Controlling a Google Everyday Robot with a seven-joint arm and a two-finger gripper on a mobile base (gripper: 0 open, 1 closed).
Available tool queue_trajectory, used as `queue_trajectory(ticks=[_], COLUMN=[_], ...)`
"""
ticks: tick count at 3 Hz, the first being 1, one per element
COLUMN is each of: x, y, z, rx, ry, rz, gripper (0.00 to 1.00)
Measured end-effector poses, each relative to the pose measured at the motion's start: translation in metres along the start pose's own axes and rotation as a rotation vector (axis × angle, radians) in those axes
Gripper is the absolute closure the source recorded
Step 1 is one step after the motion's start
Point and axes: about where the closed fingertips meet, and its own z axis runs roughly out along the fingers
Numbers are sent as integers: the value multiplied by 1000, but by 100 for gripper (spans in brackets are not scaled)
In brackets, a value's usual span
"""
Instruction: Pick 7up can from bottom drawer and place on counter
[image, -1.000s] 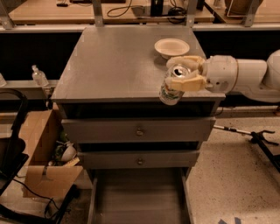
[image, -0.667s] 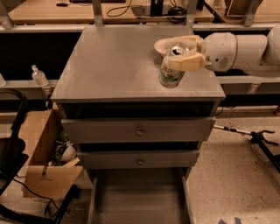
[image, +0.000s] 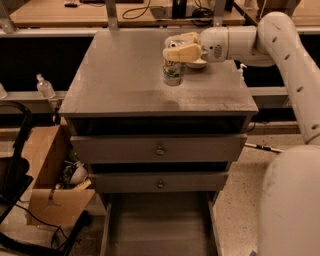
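The 7up can (image: 173, 73), whitish with green print, stands upright over the counter (image: 125, 80), right of its middle. My gripper (image: 179, 49) reaches in from the right and is shut on the can's top, its cream fingers (image: 183, 52) on either side of the lid. Whether the can's base touches the counter I cannot tell. The bottom drawer (image: 159, 225) is pulled out at the bottom of the view, its grey floor bare.
A cream bowl (image: 199, 63) sits on the counter behind the gripper, mostly hidden. Two closed drawer fronts with knobs (image: 159, 149) lie below the counter. A cardboard box (image: 50, 175) and a black stand are at the left. A wooden desk with cables runs behind.
The gripper has carried the can from the counter's front right edge up and inward, over the counter surface. The arm now stretches further across the right side.
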Motion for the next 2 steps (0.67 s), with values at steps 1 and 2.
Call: queue_trajectory(ticks=[1, 2], x=[-16, -28], y=[-37, -57], z=[33, 64], rx=[39, 58], ry=[-18, -9], rz=[-19, -41], gripper=[100, 100])
